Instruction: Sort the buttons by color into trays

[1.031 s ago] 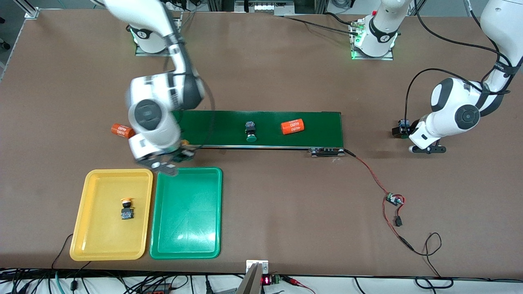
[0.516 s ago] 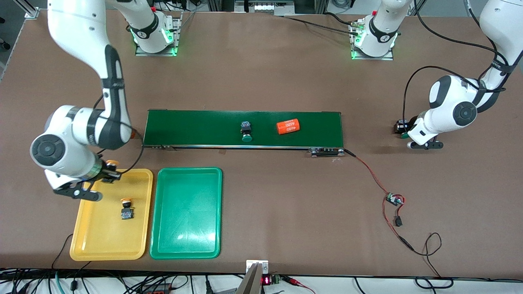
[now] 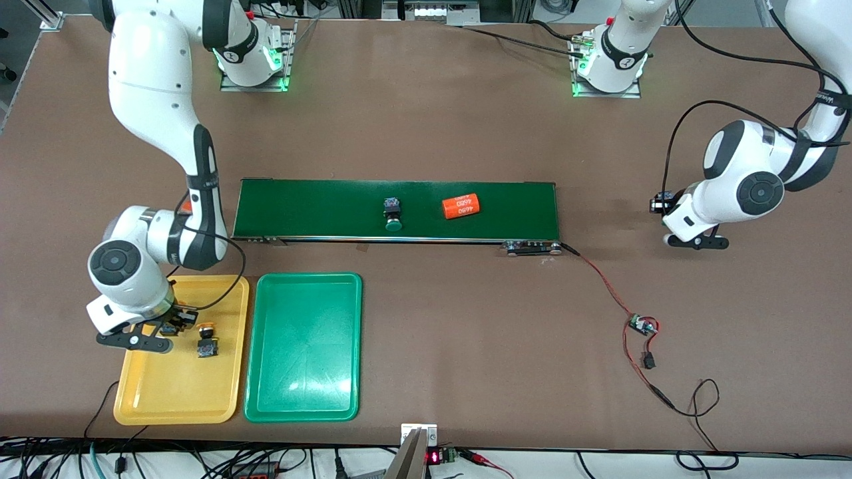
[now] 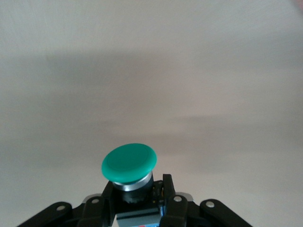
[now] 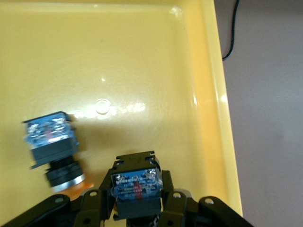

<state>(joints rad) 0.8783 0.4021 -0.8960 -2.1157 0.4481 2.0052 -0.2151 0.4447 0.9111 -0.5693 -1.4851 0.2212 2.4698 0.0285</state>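
left pincer point(image 4: 137, 208) | just clamped on green-capped push-button point(image 4: 129, 164), frame right | right pincer point(image 5: 135, 208) | gripping yellow-capped button point(image 5: 134, 187) over yellow plastic tray point(image 3: 143, 392), lower left | release due

We note two white Franka arms with dark grey joint bands and round grey end caps; black cables loop along the forearms. Bases sit on metal plates, ringed with green light. The left gripper point(image 4: 138, 208) and right gripper point(image 5: 135, 201) have black fingers and black crossbars with silver screw heads, white housings above
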